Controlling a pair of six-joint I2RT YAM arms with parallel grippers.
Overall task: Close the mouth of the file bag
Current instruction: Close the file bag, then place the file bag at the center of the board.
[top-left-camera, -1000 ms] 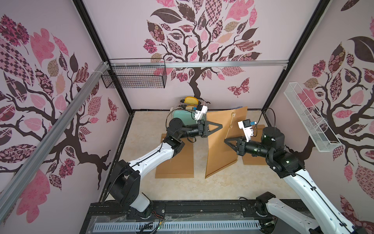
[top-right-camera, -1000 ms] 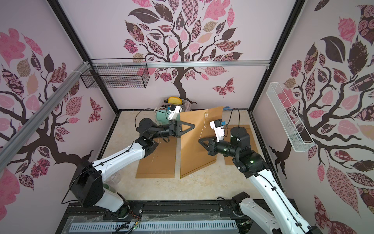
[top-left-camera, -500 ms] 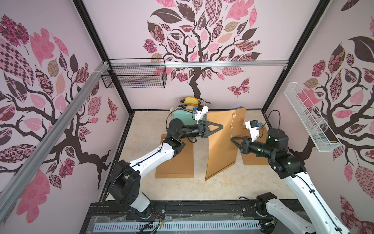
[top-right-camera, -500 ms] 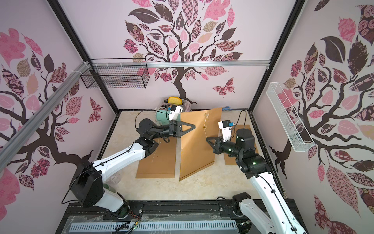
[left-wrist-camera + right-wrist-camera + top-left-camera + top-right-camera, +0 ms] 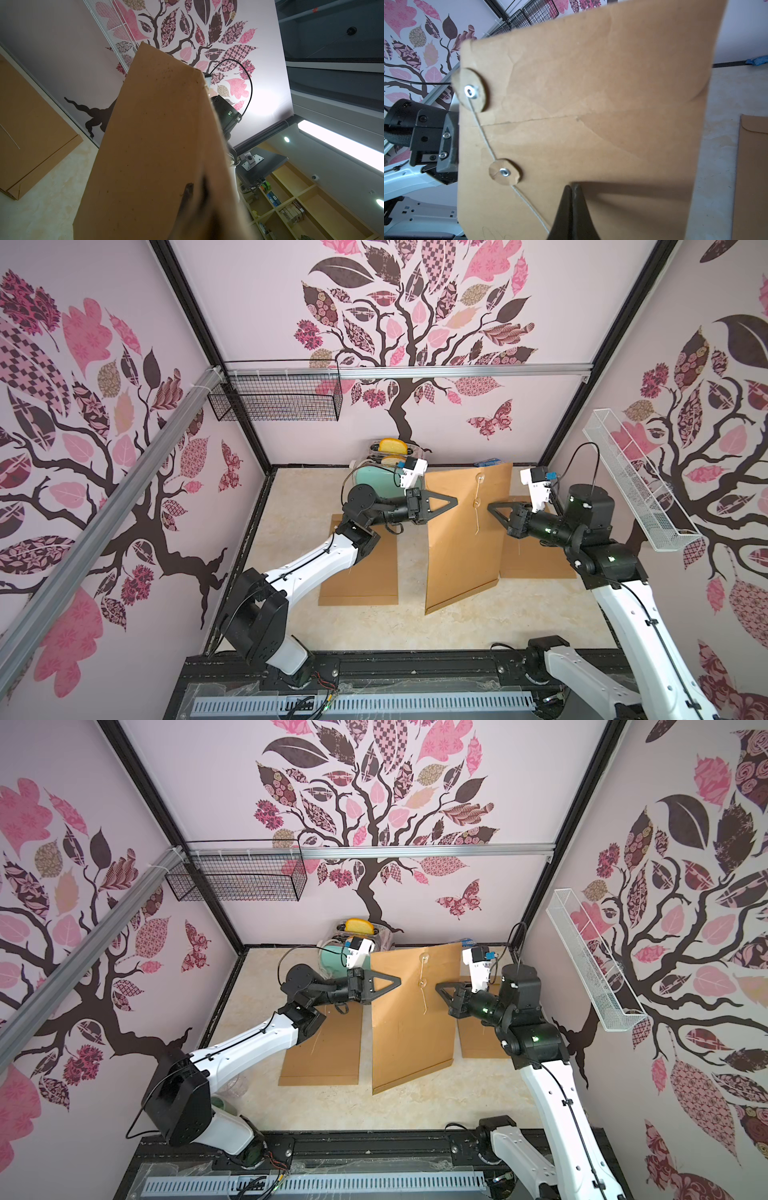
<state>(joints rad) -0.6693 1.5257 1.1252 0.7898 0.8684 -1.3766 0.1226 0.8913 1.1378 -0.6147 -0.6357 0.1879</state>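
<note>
Left gripper (image 5: 455,502): jaws clamped on the file bag (image 5: 461,556), on the edge toward the left arm and nr the mouth end, w/ paper btwn the fingers. In the left wrist view the bag's plain back fills the middle of the frame.

Right gripper (image 5: 490,504): jaws pressed together, nothing btwn them. In the right wrist view it sits at the bag's front face just beside the string (image 5: 483,135). Can't tell if it touches.

File bag: held up off flat and tilted, mouth end up, over the table (image 5: 415,626) btwn both arms. The flap is folded down onto the face.

Writing: only a faint pencil-like scrawl (image 5: 492,232) low on the bag's face, too faint to read.

Counts:
- Discs: 2 round paper ones, upper disc (image 5: 472,92) on the flap, lower disc (image 5: 505,172) on the body, each w/ 1 metal eyelet.
- String: 1, running from the upper eyelet past the lower disc and on down.
- Kraft bags: 3 total, 1 held + 2 flat on the table, w/ the held one btwn them. Left flat bag (image 5: 361,572) is partly under the left arm, right flat bag (image 5: 536,556) by the right arm.
- Wall baskets: 2, black wire basket (image 5: 276,400) and white wire basket (image 5: 636,485).
- Toaster: 1 mint toaster (image 5: 370,481) at the back, yellow bread (image 5: 392,445) sticking out.
</note>
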